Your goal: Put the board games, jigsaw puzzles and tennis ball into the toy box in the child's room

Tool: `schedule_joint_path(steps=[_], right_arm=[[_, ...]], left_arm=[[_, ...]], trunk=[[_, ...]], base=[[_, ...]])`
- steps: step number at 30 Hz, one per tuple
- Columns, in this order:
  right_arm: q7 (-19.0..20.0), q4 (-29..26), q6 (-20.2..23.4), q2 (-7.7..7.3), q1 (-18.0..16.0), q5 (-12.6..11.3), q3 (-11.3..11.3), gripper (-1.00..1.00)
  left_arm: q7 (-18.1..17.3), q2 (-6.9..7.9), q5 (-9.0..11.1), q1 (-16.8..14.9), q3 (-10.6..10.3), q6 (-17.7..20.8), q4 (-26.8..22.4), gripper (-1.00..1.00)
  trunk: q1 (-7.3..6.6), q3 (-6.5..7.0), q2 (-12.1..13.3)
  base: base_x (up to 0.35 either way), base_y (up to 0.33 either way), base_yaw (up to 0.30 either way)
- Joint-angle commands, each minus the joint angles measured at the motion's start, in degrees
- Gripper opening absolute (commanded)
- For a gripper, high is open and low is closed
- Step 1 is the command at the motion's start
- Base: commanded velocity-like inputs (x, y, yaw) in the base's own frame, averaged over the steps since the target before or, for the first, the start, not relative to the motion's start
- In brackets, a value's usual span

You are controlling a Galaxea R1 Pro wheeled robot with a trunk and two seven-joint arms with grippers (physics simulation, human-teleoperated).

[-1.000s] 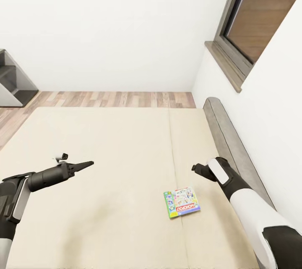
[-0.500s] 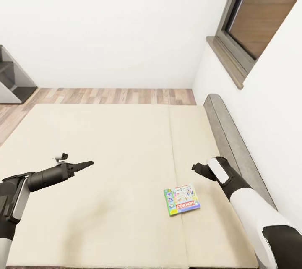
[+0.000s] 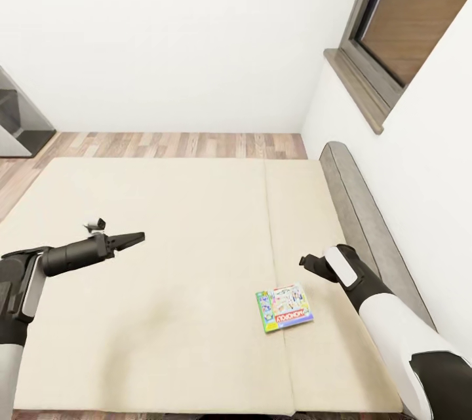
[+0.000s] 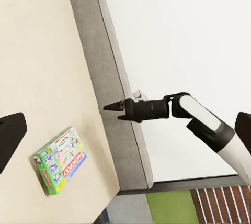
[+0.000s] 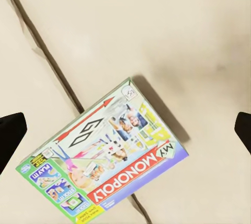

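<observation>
A white-and-green Monopoly board game (image 3: pixel 283 308) lies flat on the beige bed (image 3: pixel 196 210), close to the near edge and across the sheet's seam. My right gripper (image 3: pixel 305 261) hovers just above and to the right of it, open. In the right wrist view the box (image 5: pixel 104 161) lies straight below, between the spread fingertips (image 5: pixel 10 135). My left gripper (image 3: pixel 134 237) hangs open over the bed's left half, far from the box, holding nothing. The left wrist view shows the box (image 4: pixel 59 160) and the right gripper (image 4: pixel 112 109) above the headboard.
The dark grey headboard (image 3: pixel 357 210) runs along the white wall on the right, under a dark-framed window (image 3: pixel 406 20). A strip of wood-plank floor (image 3: pixel 177 143) lies beyond the bed. A dark grey unit (image 3: pixel 19 122) stands at the far left.
The whole picture has shifted a little, so the camera moved. My left gripper has risen slightly over the sheet. The box and the right gripper keep their places.
</observation>
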Motion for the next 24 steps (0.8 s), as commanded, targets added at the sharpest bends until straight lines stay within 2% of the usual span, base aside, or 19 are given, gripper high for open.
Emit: schedule_joint_path(steps=[1, 5, 8, 24], right_arm=[[-0.5, -0.1, 0.1, -0.07, 0.0, -0.6, 0.4, 1.0], [-0.5, -0.1, 0.1, -0.05, 0.0, -0.6, 0.4, 1.0], [-0.5, -0.1, 0.0, -0.05, 0.0, -0.6, 0.4, 1.0], [-0.5, -0.2, 0.0, -0.14, 0.0, -0.6, 0.4, 1.0]], left_arm=[[0.0, 0.0, -0.6, -0.6, 0.0, 0.7, 0.0, 1.0], [0.3, -0.07, -4.2, -3.3, 0.1, 0.9, 0.2, 1.0], [0.4, -0.17, -5.0, -4.3, 0.1, 1.0, 0.2, 1.0], [0.5, -0.49, -5.6, -9.9, 0.1, 1.2, 0.3, 1.0]], trunk=[[0.02, -0.18, -0.1], [0.02, -0.56, -0.1], [0.02, -0.84, -0.1], [0.02, -2.35, -0.1]], base=[[0.0, 0.0, 0.0], [0.0, 0.0, 0.0], [0.0, 0.0, 0.0], [0.0, 0.0, 0.0]])
